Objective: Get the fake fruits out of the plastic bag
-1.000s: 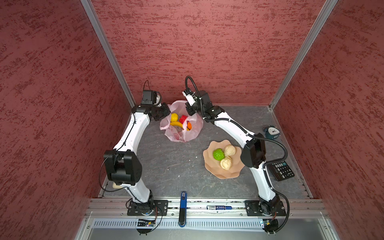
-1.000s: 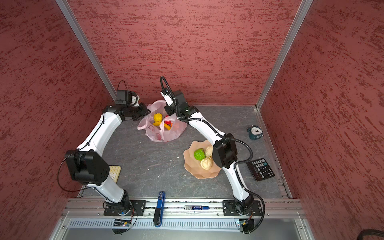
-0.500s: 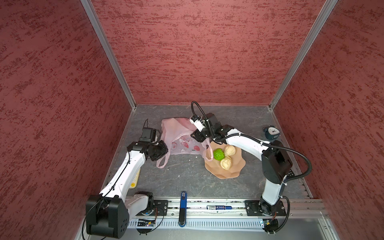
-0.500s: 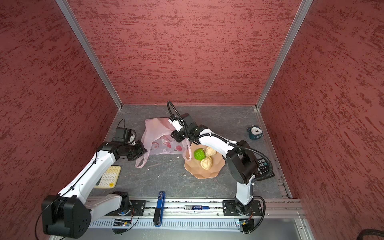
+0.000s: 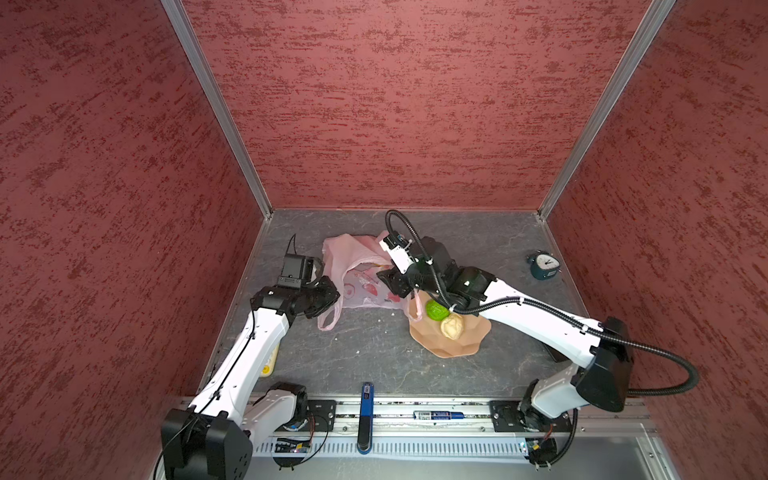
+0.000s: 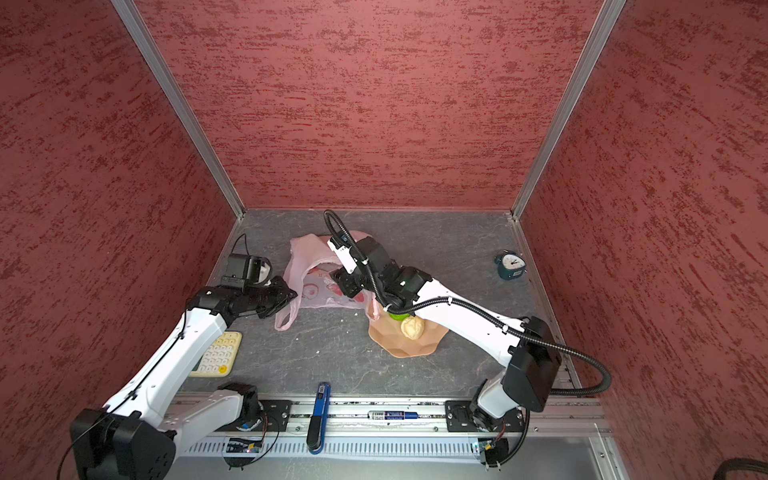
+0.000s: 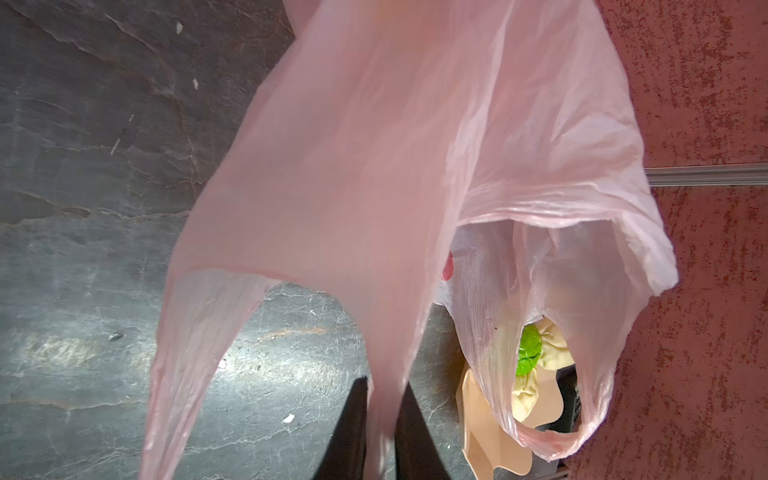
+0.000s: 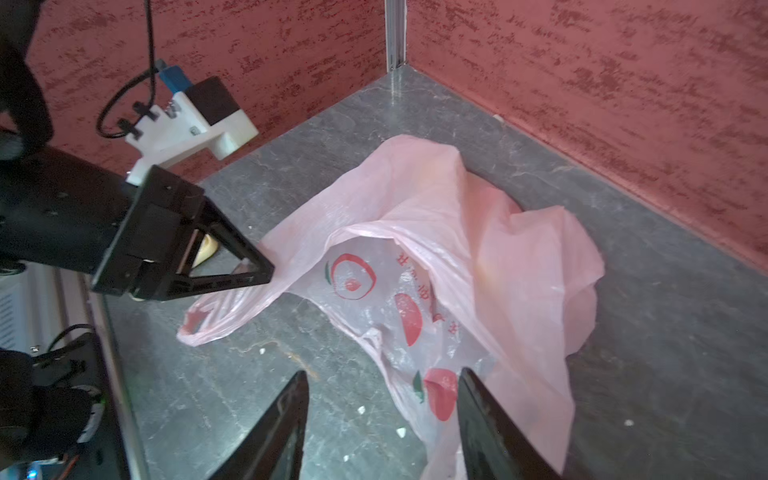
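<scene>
Two white robot arms reach over a grey stone-look table [image 5: 374,361] boxed in by red walls. A peach scalloped dish [image 5: 453,351] sits near the table's middle. On the dish, a green ball [image 5: 436,309] and a cream ball [image 5: 452,326] rest against each other. The left wrist view shows a second cream ball [image 7: 555,345] on the dish next to the green one.

The plastic bag [image 5: 357,274], thin pale pink with red fruit prints, lies slumped on the table just left of the dish. One fold overlaps the dish's left rim. Its mouth gapes toward the front.

Left of the dish, past the bag, the left gripper [image 7: 384,436] is pinched narrow on one loop handle of the bag, and the film stretches away from it. The right gripper [image 8: 382,424] hovers high over the bag near the dish's far-left rim. Its jaws stand apart, gripping nothing, with printed film below them.

A small teal clock [image 5: 543,266] stands well to the right of the dish, toward the back wall.
</scene>
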Robot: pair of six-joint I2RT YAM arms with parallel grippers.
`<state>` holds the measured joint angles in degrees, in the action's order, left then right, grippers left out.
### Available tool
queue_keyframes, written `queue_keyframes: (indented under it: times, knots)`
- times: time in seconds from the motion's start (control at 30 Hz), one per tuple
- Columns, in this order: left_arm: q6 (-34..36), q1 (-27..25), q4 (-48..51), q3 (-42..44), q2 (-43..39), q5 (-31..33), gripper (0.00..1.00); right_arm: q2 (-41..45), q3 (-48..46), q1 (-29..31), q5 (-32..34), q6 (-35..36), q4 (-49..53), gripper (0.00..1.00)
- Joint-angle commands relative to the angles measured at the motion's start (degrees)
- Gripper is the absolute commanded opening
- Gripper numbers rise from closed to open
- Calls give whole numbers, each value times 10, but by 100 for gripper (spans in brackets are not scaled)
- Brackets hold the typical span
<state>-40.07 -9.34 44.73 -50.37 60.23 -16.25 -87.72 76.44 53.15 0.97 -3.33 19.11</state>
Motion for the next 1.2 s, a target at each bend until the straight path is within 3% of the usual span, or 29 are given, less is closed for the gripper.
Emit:
queue_keyframes:
  times: [0.0,0.17,0.4,0.6,0.87,1.17]
  knots:
    - [-5,-8,-9,-2,-10,-8,21,-5,-33,11,29,-44,-12,53]
    - [0,-21,-3,15,-1,-10,49,-9,-61,12,11,-78,-59,50]
    - [9,-40,3,28,17,55,66,-9,-68,12,3,-85,-77,49]
    - [10,-42,-102,49,47,34,63,-19,-64,19,8,-82,-68,48]
    - [-7,-28,-150,25,41,-12,30,-91,-54,39,61,-67,-87,44]
    - [-42,10,-157,48,-39,-56,27,-244,58,26,132,-96,-160,40]
